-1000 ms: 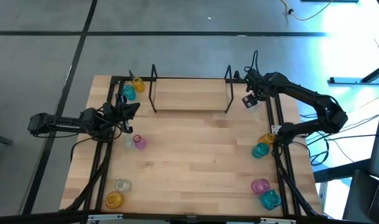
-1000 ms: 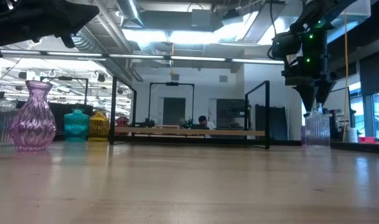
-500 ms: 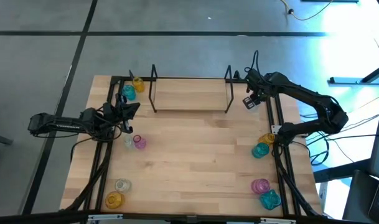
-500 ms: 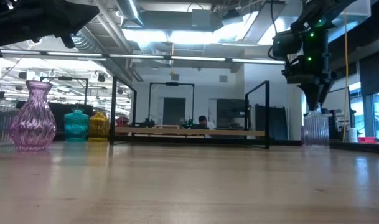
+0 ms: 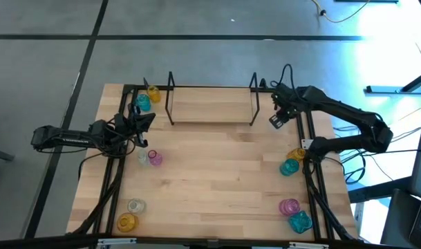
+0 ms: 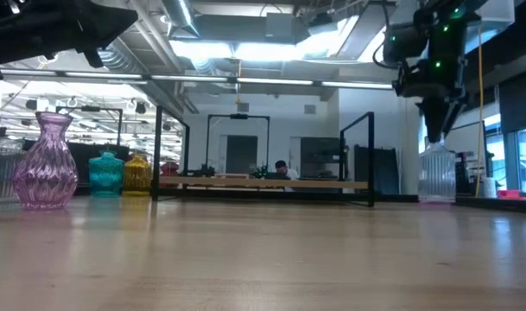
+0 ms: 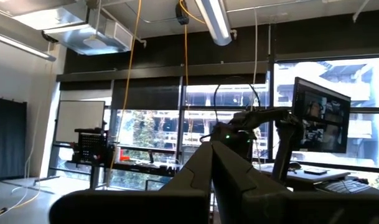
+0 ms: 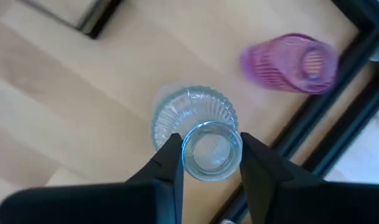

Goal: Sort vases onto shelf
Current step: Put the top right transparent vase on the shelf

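Note:
My right gripper (image 5: 279,119) is at the table's far right, just right of the shelf (image 5: 211,104), shut on a clear ribbed vase (image 6: 437,175). A pink vase (image 8: 289,62) stands close by, beside the black rail. The shelf is a light board with black wire uprights. Other vases stand in pairs: yellow (image 5: 153,93) and teal (image 5: 142,102) at the far left, clear (image 5: 142,156) and pink (image 5: 155,158) at mid left. My left gripper (image 5: 151,119) hangs shut above the table's left side, touching nothing. My right gripper pinches the clear vase's neck, just under the rim (image 8: 209,128), between its two fingers (image 8: 167,171). The fingers come from above and point down. The vase hangs upright below them. Whether its base is clear of the tabletop I cannot tell.
More vases stand along the right rail: yellow (image 5: 296,154), teal (image 5: 289,167), pink (image 5: 289,206), teal (image 5: 300,221). A clear vase (image 5: 135,205) and a yellow one (image 5: 127,222) are at the near left. Black rails (image 5: 308,138) run along both sides.
My right gripper has shut on the clear vase's neck. It has then risen and come a little toward the table's near edge, taking the upright vase with it.

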You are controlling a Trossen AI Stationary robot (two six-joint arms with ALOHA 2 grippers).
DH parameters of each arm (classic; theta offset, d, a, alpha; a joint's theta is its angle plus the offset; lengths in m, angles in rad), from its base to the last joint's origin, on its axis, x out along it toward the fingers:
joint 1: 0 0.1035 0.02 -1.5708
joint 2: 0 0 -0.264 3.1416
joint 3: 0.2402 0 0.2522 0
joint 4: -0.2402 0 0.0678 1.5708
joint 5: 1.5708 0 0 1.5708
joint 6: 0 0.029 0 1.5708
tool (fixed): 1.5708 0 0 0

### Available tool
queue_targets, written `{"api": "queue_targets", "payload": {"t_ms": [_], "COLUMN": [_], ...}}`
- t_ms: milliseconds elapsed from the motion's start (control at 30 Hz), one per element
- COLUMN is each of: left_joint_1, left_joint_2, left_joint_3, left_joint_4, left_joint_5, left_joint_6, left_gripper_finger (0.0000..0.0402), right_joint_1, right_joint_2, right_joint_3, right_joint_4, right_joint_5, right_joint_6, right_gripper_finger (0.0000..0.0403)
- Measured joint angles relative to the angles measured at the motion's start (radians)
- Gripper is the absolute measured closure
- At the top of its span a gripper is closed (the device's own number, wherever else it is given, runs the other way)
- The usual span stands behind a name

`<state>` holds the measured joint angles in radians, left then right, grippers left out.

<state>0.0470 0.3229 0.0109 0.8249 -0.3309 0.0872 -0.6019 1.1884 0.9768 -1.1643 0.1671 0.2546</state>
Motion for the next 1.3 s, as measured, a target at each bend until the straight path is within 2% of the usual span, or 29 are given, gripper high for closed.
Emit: {"api": "queue_targets", "payload": {"t_ms": [433, 667, 967, 1300], "left_joint_1": [0.000, 0.000, 0.000, 0.000], "left_joint_2": [0.000, 0.000, 0.000, 0.000], "left_joint_3": [0.000, 0.000, 0.000, 0.000], "left_joint_4": [-0.001, -0.001, -0.001, -0.001], "left_joint_5": [0.000, 0.000, -0.001, 0.000], "left_joint_6": [-0.001, -0.001, -0.006, -0.008], "left_gripper_finger": [0.0400, 0.0400, 0.0400, 0.0400], "right_joint_1": [0.347, 0.490, 0.584, 0.589], "right_joint_2": [-0.015, -0.015, 0.019, 0.126], "right_joint_3": [0.000, 0.004, 0.150, 0.385], "right_joint_4": [-0.038, -0.034, -0.028, -0.042], "right_joint_5": [-0.031, -0.053, -0.027, -0.018], "right_joint_6": [0.161, 0.264, 0.287, 0.185], "right_gripper_finger": [0.0303, 0.0302, 0.0302, 0.0302]}}
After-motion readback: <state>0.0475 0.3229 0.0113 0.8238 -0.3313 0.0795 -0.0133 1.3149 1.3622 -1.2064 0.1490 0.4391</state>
